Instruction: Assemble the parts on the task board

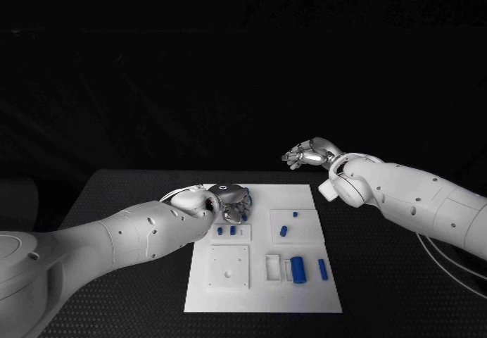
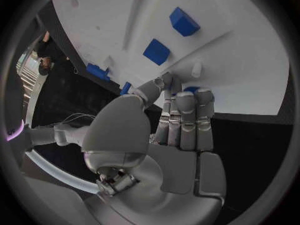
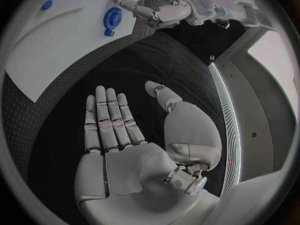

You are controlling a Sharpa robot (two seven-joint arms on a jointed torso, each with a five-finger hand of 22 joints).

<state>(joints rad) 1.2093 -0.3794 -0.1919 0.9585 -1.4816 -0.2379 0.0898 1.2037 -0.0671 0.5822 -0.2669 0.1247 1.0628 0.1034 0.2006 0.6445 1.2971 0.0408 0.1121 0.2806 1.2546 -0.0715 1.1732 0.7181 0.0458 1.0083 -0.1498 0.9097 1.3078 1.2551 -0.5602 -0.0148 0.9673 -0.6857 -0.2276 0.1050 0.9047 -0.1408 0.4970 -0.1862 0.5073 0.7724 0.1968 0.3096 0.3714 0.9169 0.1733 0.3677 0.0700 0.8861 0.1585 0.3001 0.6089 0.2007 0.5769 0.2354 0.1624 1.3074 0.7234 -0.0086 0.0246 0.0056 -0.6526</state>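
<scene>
Silver left hand (image 1: 231, 198): over the far left corner of the task board (image 1: 305, 296), fingers (image 2: 186, 116) curled together with tips at the plate — a blue part (image 2: 192, 89) peeks just past the tips; holding or only touching it, cannot tell.
Likely reason: looks like picking or seating a part at that corner — a judgement only.
Right hand (image 1: 312, 153): raised off the board's far right, well apart from it; right wrist view shows a flat bare palm, fingers (image 3: 110, 117) straight, thumb apart, holding nothing — probably parked clear of the work.
Loose parts: two small blue pieces (image 1: 226, 230) just near of the left hand; blue peg (image 1: 283, 230) mid-board; blue cylinder (image 1: 298, 269) and thin blue bar (image 1: 323, 269) on the near right, beside a white slotted block (image 1: 273, 267).
White square fixture (image 1: 229, 266): near left of the board, nothing seated in it.
Surface: black textured table (image 1: 395, 282), white board lying flat at its middle.
Room: dark beyond the table; nothing else readable.
</scene>
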